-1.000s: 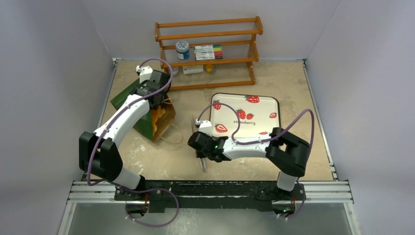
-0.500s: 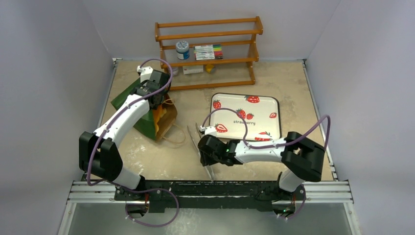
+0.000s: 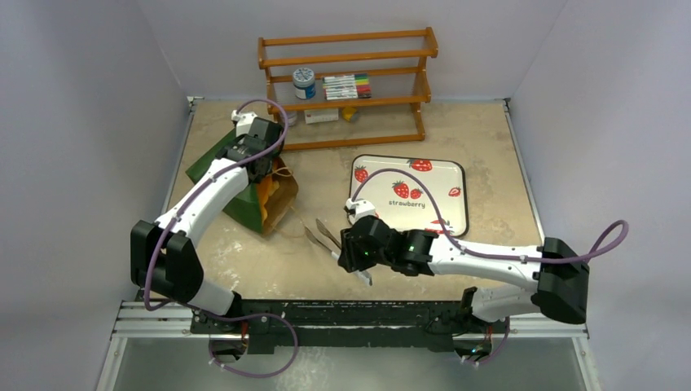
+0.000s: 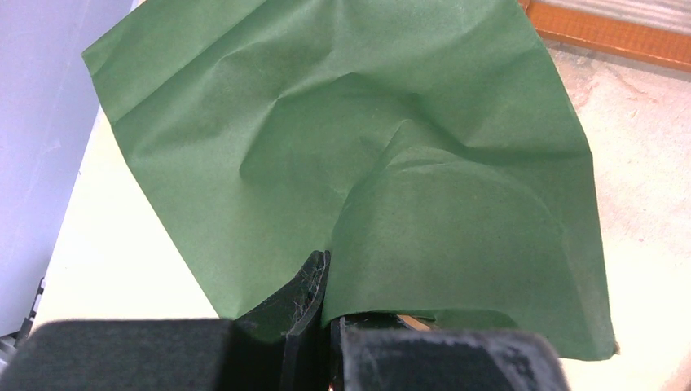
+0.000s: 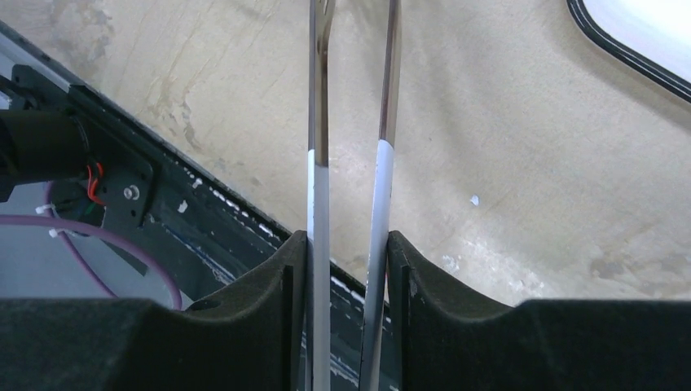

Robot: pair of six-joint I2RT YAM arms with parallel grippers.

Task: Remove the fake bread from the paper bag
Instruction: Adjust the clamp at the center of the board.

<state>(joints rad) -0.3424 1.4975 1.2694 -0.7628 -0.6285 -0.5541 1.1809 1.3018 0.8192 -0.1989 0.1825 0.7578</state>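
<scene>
Right gripper [image 5: 349, 244] is clamped on a pair of metal tongs [image 5: 319, 163], and their tips point toward the paper bag [image 3: 238, 204], clearly apart from it. Left gripper [image 4: 326, 309] pinches the bag's green paper, jaws tight. Orange fake bread [image 3: 269, 189] peeks from the bag's open mouth, left of the strawberry tray [image 3: 444, 173].

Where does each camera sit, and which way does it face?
Top external: above and behind the bases, looking down on the table; both arms show.
Left wrist: on the left arm, facing the paper bag pinched in the left pincer.
Right wrist: on the right arm, looking along the tongs held in the right pincer.
Shared: top view also shows paper bag and tongs.
</scene>
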